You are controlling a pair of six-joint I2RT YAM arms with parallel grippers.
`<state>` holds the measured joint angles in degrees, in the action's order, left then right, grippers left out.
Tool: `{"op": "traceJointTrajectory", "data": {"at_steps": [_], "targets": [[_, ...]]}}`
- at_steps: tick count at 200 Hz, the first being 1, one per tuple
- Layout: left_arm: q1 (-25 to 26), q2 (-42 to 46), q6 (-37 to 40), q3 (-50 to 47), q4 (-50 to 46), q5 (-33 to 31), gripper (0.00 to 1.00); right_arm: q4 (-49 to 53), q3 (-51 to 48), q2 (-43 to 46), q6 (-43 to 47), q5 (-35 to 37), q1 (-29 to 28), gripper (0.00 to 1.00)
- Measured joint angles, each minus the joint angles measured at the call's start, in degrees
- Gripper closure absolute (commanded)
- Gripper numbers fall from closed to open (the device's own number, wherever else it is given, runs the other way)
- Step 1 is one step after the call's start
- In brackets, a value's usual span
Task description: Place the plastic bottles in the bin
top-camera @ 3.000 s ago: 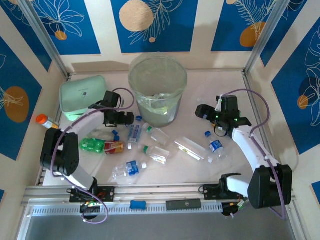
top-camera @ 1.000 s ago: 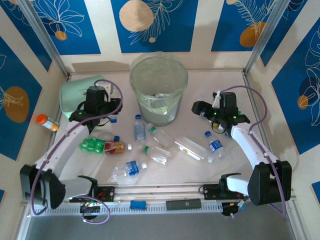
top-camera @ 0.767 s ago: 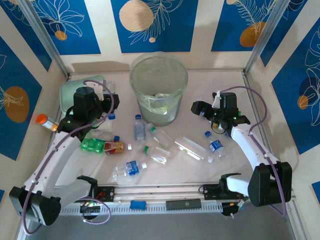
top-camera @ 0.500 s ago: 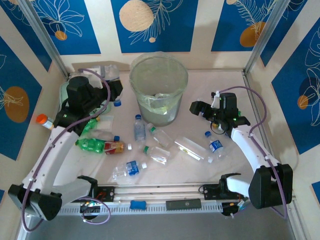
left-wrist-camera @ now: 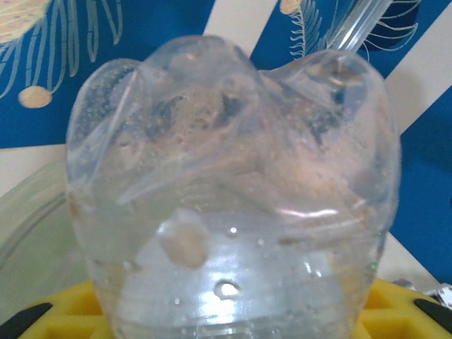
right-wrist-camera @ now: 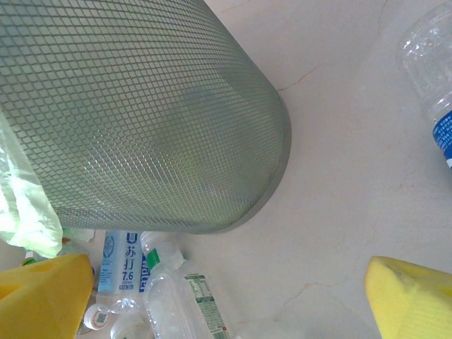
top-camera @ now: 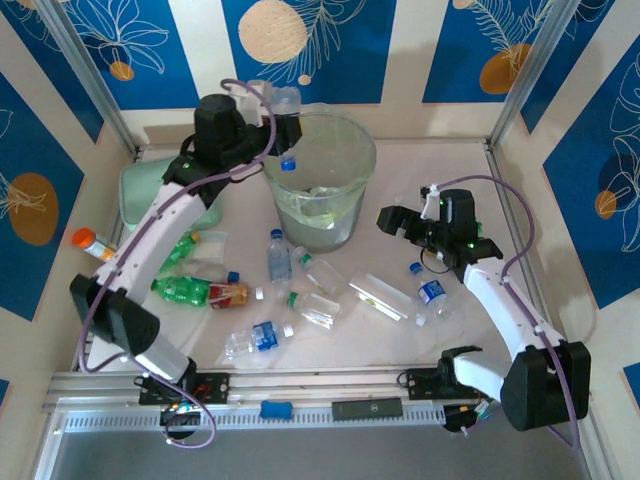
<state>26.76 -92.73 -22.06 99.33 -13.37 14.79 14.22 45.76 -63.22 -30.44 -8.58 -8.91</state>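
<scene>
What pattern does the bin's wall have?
The bin has a fine grey-green diamond mesh, clearest in the right wrist view.

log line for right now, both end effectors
left end effector: shut on clear bottle, raised by bin rim | right end effector: open, empty, right of bin

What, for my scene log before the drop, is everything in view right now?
bin: one, translucent pale green-grey with liner, far centre of the table
held bottle: one, clear, above the bin's left rim
loose bottles: roughly ten, mostly clear with blue labels, two green, one red-orange labelled, scattered in front of the bin
binned bottles: a few, clear, count unclear
zip case: one, mint green, far left
vial: one, orange-capped, left edge
block: one, blue, near rail
left end effector: shut on the held bottle
right end effector: open, right of the bin
</scene>
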Motion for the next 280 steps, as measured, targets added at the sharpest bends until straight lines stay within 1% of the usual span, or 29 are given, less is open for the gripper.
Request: {"op": "traceJointTrajectory", "data": {"at_steps": [28,55,96,120,134,146,156,178,186,226,256,280], "targets": [[2.34,-7.37,3.19,8.48,-3.69,-0.94,0.53,0.44,-0.63,1.97,0.31,0.04,0.0,0.01],[4.52,-12.76,7.26,13.33,-8.63,-3.37,0.53,0.61,-0.92,3.1,0.61,0.22,0.0,0.01],[7.34,-18.93,13.29,17.29,-16.94,-7.41,0.53,1.29,-1.42,3.82,1.05,0.44,0.02,0.01],[8.74,-20.72,16.28,17.92,-20.59,-9.79,0.53,1.49,-1.42,3.82,1.07,0.61,0.2,0.01],[9.18,-21.27,17.29,18.12,-21.94,-10.69,0.51,1.51,-1.44,3.82,1.07,0.61,0.37,0.01],[9.42,-21.42,17.99,18.21,-22.58,-11.06,0.47,1.55,-1.44,3.82,1.07,0.63,0.46,0.01],[9.49,-21.42,18.18,18.32,-22.99,-11.5,0.42,1.64,-1.44,3.82,1.07,0.63,0.59,0.01],[9.49,-21.42,19.17,18.58,-23.1,-12.13,0.23,1.68,-1.44,3.82,1.05,0.72,0.81,0.01],[9.49,-21.42,19.17,18.58,-23.12,-12.24,0.18,1.7,-1.44,3.82,1.05,0.87,0.92,0.01],[9.53,-21.07,18.73,18.58,-23.12,-12.37,0.0,3.06,-1.42,3.82,0.55,2.69,2.21,0.01],[9.53,-18.88,18.03,18.47,-23.12,-12.33,0.0,6.99,-0.04,3.63,-0.7,5.4,4.31,0.01],[9.53,-14.58,17.92,16.87,-23.1,-12.5,0.0,9.88,2.32,3.1,-2.38,7.37,6.25,0.01]]}}
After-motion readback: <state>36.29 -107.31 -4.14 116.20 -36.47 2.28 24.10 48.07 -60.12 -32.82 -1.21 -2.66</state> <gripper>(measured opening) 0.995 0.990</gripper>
